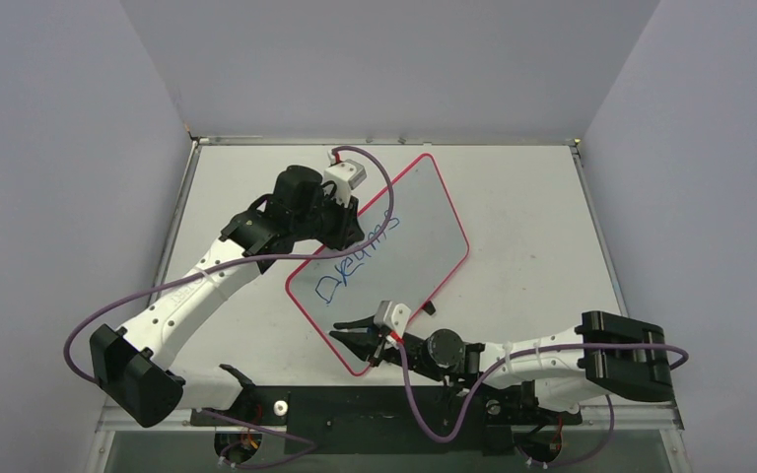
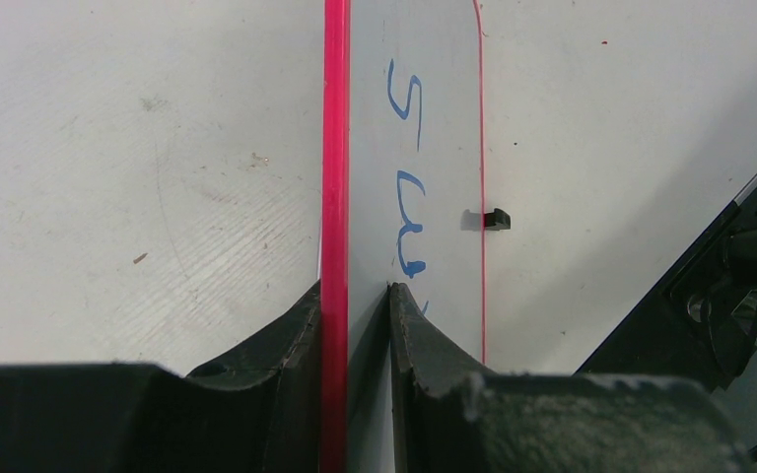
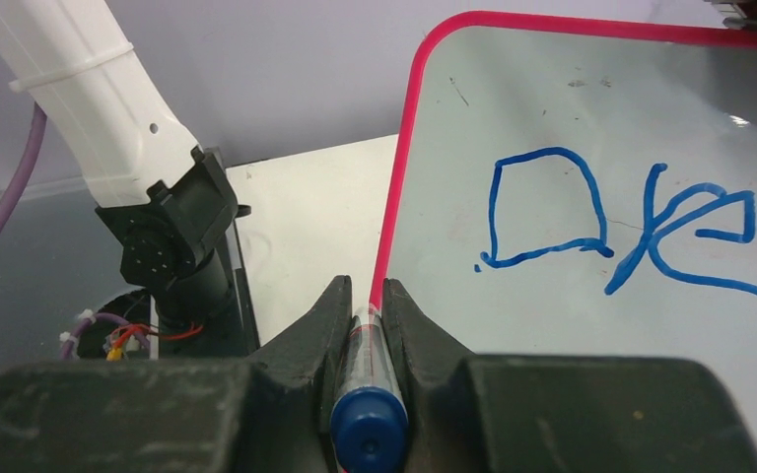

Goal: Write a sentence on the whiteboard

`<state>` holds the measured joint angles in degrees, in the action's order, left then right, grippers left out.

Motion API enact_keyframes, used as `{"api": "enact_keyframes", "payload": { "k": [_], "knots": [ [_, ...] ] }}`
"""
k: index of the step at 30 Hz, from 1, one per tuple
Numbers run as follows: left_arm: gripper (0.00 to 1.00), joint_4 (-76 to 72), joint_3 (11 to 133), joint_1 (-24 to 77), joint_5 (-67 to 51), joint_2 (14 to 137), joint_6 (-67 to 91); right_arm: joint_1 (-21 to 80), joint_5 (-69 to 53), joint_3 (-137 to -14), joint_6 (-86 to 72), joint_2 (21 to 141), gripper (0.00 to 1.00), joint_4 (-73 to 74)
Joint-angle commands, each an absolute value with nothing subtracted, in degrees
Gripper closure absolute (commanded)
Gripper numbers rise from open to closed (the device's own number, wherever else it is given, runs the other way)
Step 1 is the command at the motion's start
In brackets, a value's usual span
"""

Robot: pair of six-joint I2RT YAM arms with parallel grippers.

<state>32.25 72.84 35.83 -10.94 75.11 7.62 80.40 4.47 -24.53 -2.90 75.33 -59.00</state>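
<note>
The whiteboard, white with a red rim, lies diagonally across the table. Blue writing, the sentence, runs along it from a large "D" and shows as loops in the left wrist view. My left gripper is shut on the board's far-left long edge, one finger on each side of the red rim. Over the board's near corner, my right gripper is shut on a blue-capped marker. The marker's tip is hidden between the fingers.
A small black clip sits on the board's right edge. The black base rail and purple cables run along the near edge. Grey walls close in the table on three sides. The left arm's base stands left of the right gripper.
</note>
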Motion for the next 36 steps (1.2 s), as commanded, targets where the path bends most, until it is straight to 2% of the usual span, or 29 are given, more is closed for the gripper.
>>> {"api": "enact_keyframes", "payload": {
  "k": [1,21,36],
  "knots": [
    [1.00,25.7,72.3,35.1,-3.5,74.0,2.5,80.9,7.1,-25.4,-1.2,76.5,1.00,-66.9],
    [1.00,25.5,71.9,34.5,-4.0,73.3,2.7,80.9,11.4,-24.9,-1.8,81.5,1.00,-69.9],
    [1.00,25.3,71.9,34.2,-4.3,73.0,2.8,82.0,14.2,-19.3,-5.6,81.7,1.00,-69.5]
  ]
}}
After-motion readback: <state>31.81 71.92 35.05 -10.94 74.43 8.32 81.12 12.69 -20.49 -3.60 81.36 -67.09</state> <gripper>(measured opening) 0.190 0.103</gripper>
